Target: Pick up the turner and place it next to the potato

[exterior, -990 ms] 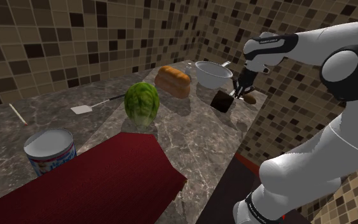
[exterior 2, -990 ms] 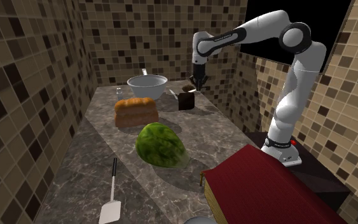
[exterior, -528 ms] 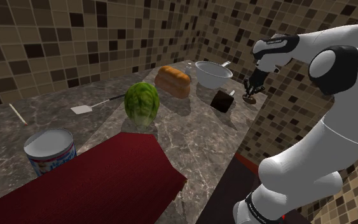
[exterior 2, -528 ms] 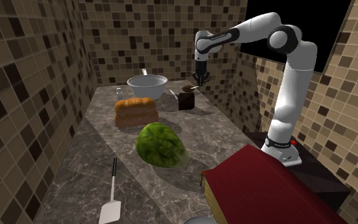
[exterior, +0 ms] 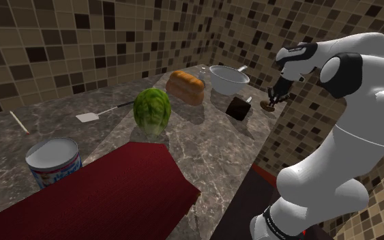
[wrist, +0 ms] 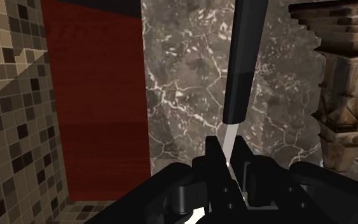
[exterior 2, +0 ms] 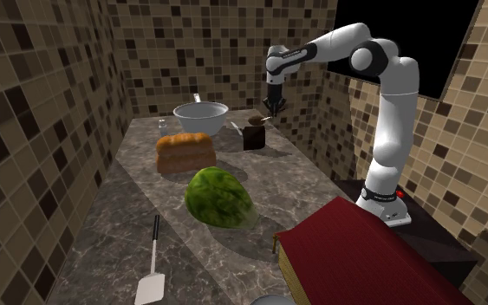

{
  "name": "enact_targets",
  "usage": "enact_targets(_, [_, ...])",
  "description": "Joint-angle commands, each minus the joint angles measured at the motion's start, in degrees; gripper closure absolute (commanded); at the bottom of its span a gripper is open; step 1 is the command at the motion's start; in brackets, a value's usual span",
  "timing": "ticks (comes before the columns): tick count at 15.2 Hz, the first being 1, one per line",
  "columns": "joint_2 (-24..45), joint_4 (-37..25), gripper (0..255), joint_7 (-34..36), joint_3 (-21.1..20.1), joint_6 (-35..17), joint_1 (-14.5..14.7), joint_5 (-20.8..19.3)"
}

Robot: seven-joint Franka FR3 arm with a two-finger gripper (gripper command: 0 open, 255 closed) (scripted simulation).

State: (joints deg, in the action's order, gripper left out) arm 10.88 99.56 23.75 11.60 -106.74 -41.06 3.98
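My gripper [exterior: 273, 100] [exterior 2: 269, 109] hangs over the counter's corner, just past a dark box [exterior: 239, 108] [exterior 2: 253, 137]. In the wrist view the gripper [wrist: 227, 167] is shut on the silver shaft of a black-handled utensil [wrist: 242, 63], whose handle points away over the marble. A small brown lump [exterior: 269, 106], possibly the potato, sits right under the gripper. A white-bladed turner [exterior: 88, 116] [exterior 2: 150, 286] with a dark handle lies flat far off, beyond the green cabbage [exterior: 151, 109].
A bread loaf [exterior: 185, 86] and a grey bowl [exterior: 228, 78] stand behind the dark box. A red book [exterior: 108, 198] and a tin can [exterior: 54, 162] occupy the near counter. Tiled walls close in behind. A brown ribbed block [wrist: 346, 89] stands beside the gripper.
The gripper has drifted away from the dark box toward the shoulder view's right, and the arm's elbow has swung the other way. The white-bladed turner has not moved.
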Motion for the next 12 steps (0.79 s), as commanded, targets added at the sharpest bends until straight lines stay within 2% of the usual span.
enact_targets(1, [0.3,1.1,255,0.0,-0.1,-1.4,0.1,0.1])
enact_targets(12, [2.7,6.4,255,-0.7,-0.2,-9.1,0.0,0.8])
